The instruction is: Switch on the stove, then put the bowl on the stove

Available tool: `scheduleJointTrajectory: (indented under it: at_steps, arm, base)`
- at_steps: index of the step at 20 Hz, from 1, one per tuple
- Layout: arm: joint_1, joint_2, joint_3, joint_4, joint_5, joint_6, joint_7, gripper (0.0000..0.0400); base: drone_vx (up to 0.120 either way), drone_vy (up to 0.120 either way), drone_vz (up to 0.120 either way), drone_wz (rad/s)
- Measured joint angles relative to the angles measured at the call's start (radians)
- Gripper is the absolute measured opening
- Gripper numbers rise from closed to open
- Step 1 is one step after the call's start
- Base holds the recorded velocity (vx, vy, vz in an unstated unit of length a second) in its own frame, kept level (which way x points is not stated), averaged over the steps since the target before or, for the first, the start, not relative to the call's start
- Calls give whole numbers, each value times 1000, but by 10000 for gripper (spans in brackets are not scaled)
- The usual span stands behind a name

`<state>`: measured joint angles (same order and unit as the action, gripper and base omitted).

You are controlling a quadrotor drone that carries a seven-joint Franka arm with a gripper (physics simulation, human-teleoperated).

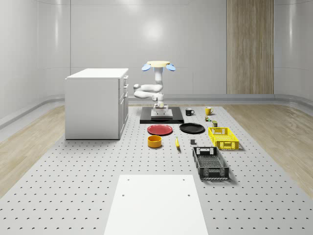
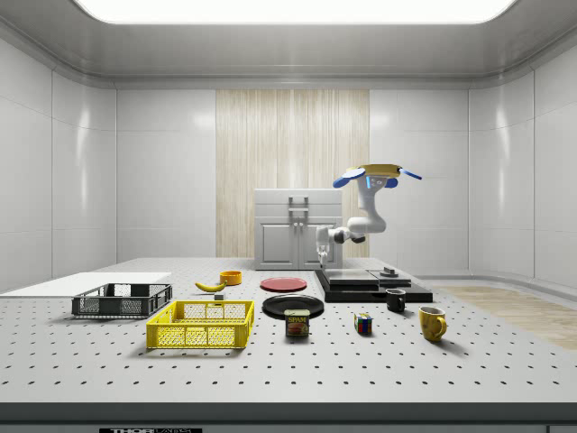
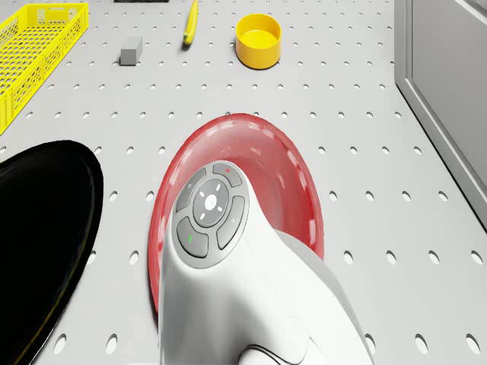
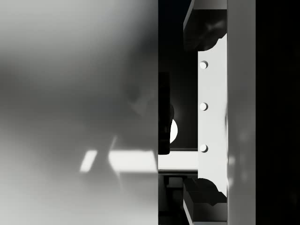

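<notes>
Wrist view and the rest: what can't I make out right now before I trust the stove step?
- Gripper: low over the stove in the whole-scene view; too small to tell whether it touches.
- Stove's switch state: too small in the side view; too close in the wrist view to tell parts apart.
- Red plate: partly hidden by the arm in the drone view.
- Bowl: unobstructed.

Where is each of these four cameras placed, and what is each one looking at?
Whole-scene view: high at the table's near end, looking down its length; the drone hovers over the stove, arm hanging below.
Side view: low at the table's side, looking across; drone, arm and gripper over the stove.
Drone view: on the drone's body, looking forward and down; its own arm above the red plate.
Wrist view: on the wrist, close against the stove's dark hardware.
Shared: the whole-scene, side and drone views all show the yellow bowl.
</notes>
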<state>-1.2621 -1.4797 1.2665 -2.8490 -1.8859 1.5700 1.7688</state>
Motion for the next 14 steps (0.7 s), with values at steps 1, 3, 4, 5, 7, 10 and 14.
scheduleJointTrajectory:
  at_steps: [1,3,4,5,7,10,14]
  arm:
    - [0,0,0,0,0,0,0,400]
    - [0,-1,0,0,1,1,0,400]
    - [-1,-2,0,0,1,2,1,400]
    - [-1,-2,0,0,1,2,1,400]
    - [-1,-3,1,0,1,3,1,400]
    - [-2,-5,1,0,2,4,1,400]
    - [-2,-6,1,0,3,6,2,400]
  base:
    - [120,0,0,0]
    - [120,0,0,0]
    - [120,0,0,0]
    - [120,0,0,0]
    - [120,0,0,0]
    - [120,0,0,0]
    - [120,0,0,0]
